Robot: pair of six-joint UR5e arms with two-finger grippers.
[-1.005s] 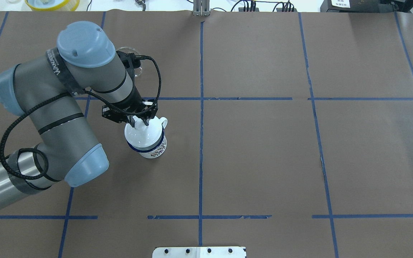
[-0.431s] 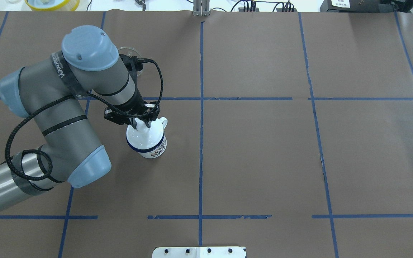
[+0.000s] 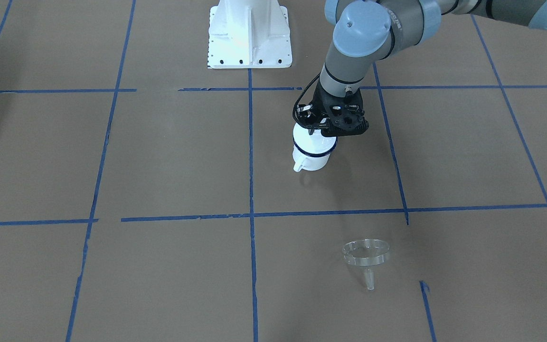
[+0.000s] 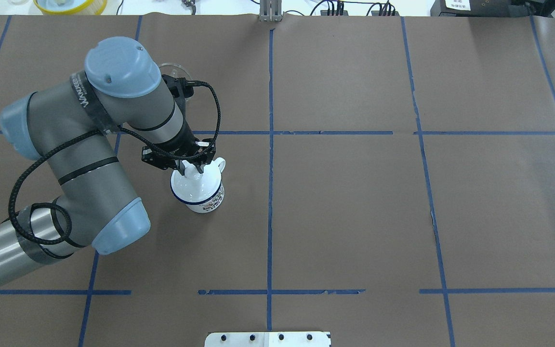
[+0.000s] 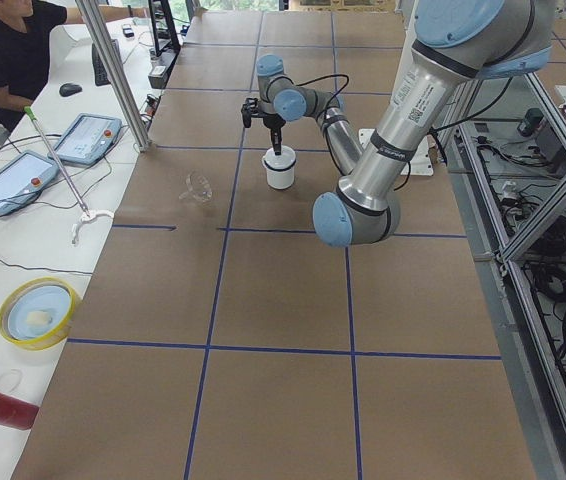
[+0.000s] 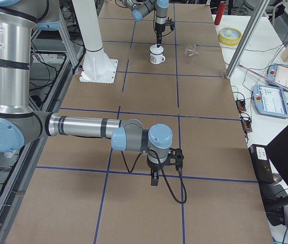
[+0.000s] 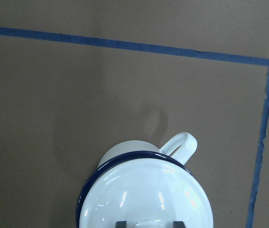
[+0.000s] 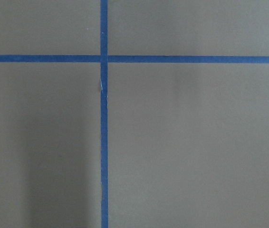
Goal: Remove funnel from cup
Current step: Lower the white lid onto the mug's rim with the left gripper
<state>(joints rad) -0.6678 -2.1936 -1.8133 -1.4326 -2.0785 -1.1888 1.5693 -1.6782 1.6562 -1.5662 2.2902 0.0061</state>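
left gripper [image 4: 191, 168] clamped on lid [image 4: 193, 188] knob atop cup [image 4: 208, 204] | funnel [image 3: 366, 252] well apart, toward table [image 4: 354, 217] far edge | right gripper [image 6: 154, 179]: can't tell

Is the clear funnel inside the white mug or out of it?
Out: the transparent clear funnel rests on the brown table, apart from the blue-rimmed white mug.

The table [image 4: 354, 217] is big and flat, and brown paper [image 4: 489, 72] covers it all. Blue tape lines [image 4: 270, 231] cut the paper into squares. A white cup [image 4: 206, 202] with a lid [image 4: 191, 185] on top stands on the left side, near the middle line. The clear funnel [image 3: 366, 254] lies on its side farther away, well apart from the cup. A white bolted mount [image 4: 268, 339] sits at the near edge, in the middle.
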